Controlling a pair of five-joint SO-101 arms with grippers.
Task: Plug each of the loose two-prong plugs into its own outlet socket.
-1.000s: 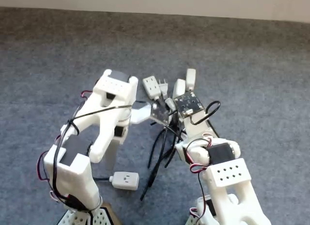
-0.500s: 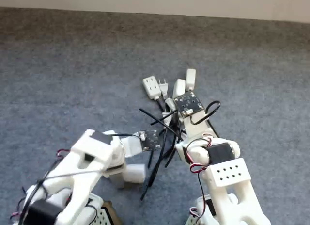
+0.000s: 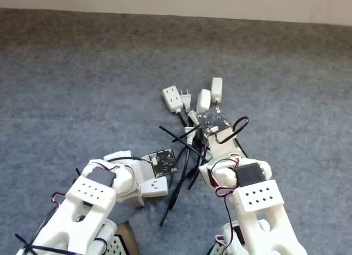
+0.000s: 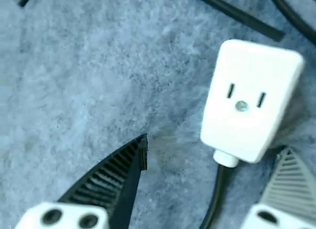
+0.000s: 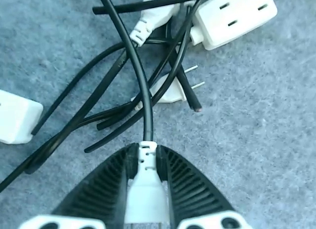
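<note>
In the left wrist view a white outlet socket (image 4: pixel 252 98) with a black cord lies face up on the carpet. My left gripper (image 4: pixel 215 147) hangs open just above it, one finger (image 4: pixel 123 174) beside the socket and the other by its cord end. The high view has this socket (image 3: pixel 154 187) by the left arm (image 3: pixel 99 192). My right gripper (image 5: pixel 145 149) is shut on a white plug (image 5: pixel 145 187) with a black cord. Ahead of it lie a loose two-prong plug (image 5: pixel 170 91) and a second socket (image 5: pixel 234 14). In the high view they are plug (image 3: pixel 186 96) and socket (image 3: pixel 172 98).
A tangle of black cords (image 3: pixel 184 156) runs between the two arms on the grey carpet (image 3: pixel 66 90). A white block (image 5: pixel 15 115) sits at the edge of the right wrist view. Open carpet lies to the far left and right.
The left arm has turned its gripper and dropped low over the near socket. The right arm has held still with its plug.
</note>
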